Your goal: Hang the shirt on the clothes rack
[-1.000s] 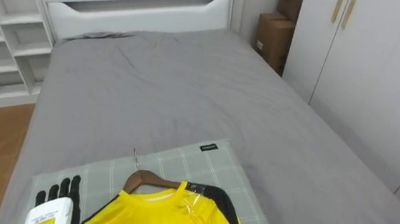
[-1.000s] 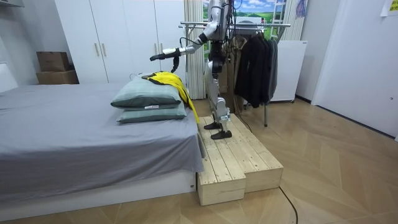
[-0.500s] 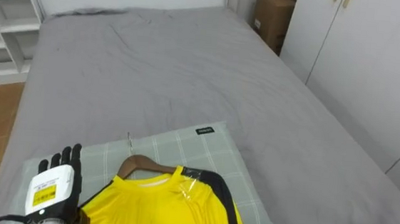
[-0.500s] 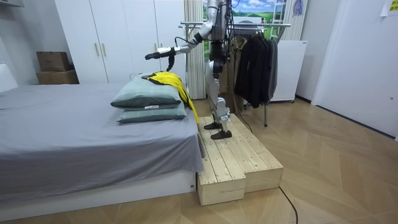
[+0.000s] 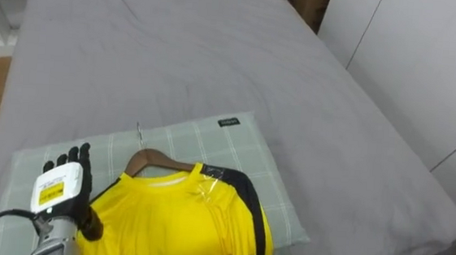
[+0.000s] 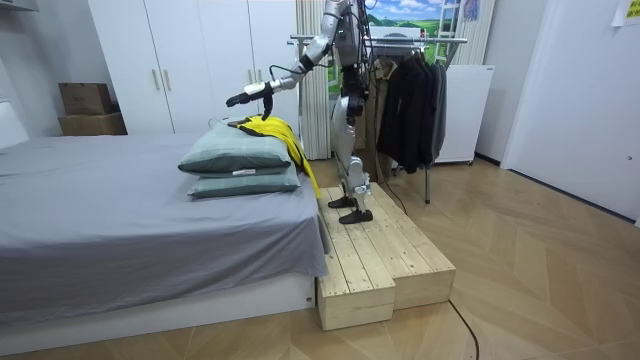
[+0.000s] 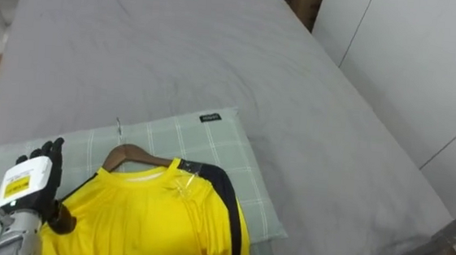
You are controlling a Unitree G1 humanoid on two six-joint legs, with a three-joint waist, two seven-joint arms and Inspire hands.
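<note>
"Looking for the yellow shirt [image 5: 179,229]: where is it?"

"Lying flat on a green checked pillow [image 5: 235,144] at the near end of the grey bed [image 5: 177,50]. It has black trim and is already threaded on a wooden hanger [image 5: 156,158], whose metal hook [image 5: 139,133] rests on the pillow beyond the collar."

"Is a hand on it?"

"The left hand [image 5: 61,192] hovers over the pillow just beside the shirt's shoulder. Its fingers are straight and close together, and they grasp nothing. The thumb sits at the sleeve's edge (I cannot tell if it touches). In the room view the hand is above the pillow, not on it."

"Any writing?"

"A small dark label [image 5: 227,123] at the pillow's far edge carries pale print too small to read."

"And the robot?"

"It stands on a wooden platform [image 6: 380,260] at the bed's end, its left arm stretched out over two stacked pillows. Behind it a clothes rack [image 6: 400,42] holds dark garments [image 6: 410,100]. White wardrobe doors [image 5: 413,60] run along the bed's right."
</note>
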